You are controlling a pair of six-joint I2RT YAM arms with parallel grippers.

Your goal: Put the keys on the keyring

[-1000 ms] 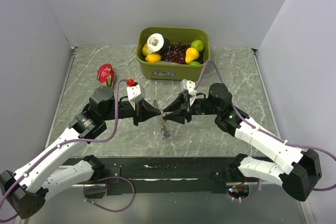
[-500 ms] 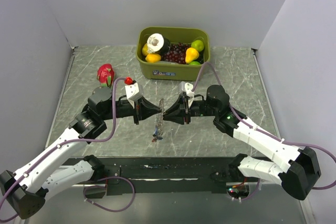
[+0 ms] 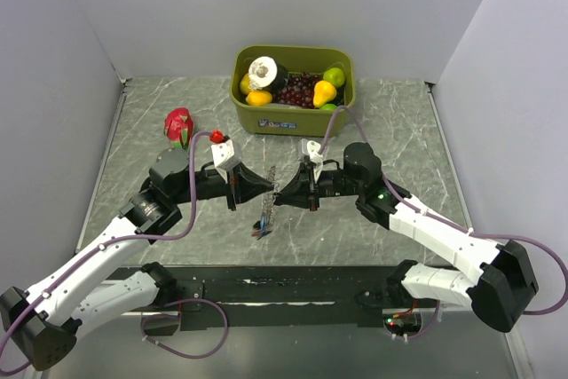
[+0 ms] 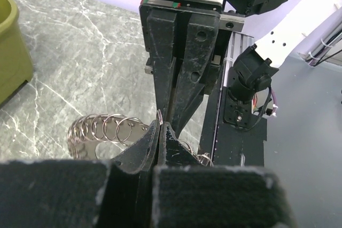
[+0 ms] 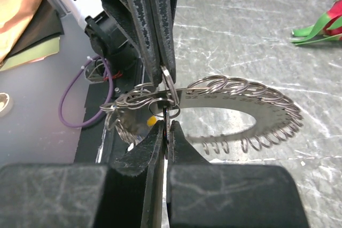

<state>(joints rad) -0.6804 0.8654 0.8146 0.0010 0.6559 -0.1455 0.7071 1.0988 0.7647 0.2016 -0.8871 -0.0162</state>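
The keyring (image 5: 243, 97), a flat grey metal ring edged with small wire loops, hangs edge-on above the table between my two arms (image 3: 271, 175). My left gripper (image 4: 161, 125) is shut on one loop of its rim, and the coiled rim (image 4: 104, 130) shows beside its tips. My right gripper (image 5: 167, 126) faces it tip to tip and is shut on a thin dark key hooked into a loop. Other keys (image 3: 261, 230) dangle below the ring, one with a yellow head (image 5: 152, 122). The left fingers (image 5: 147, 20) fill the top of the right wrist view.
An olive bin (image 3: 293, 120) of fruit stands at the back centre. A red dragon fruit (image 3: 178, 124) lies at the back left. A dark strip (image 3: 293, 286) runs along the near table edge by the arm bases.
My right gripper has closed from open to shut and moved down a little. The keyring and hanging keys shifted slightly left.
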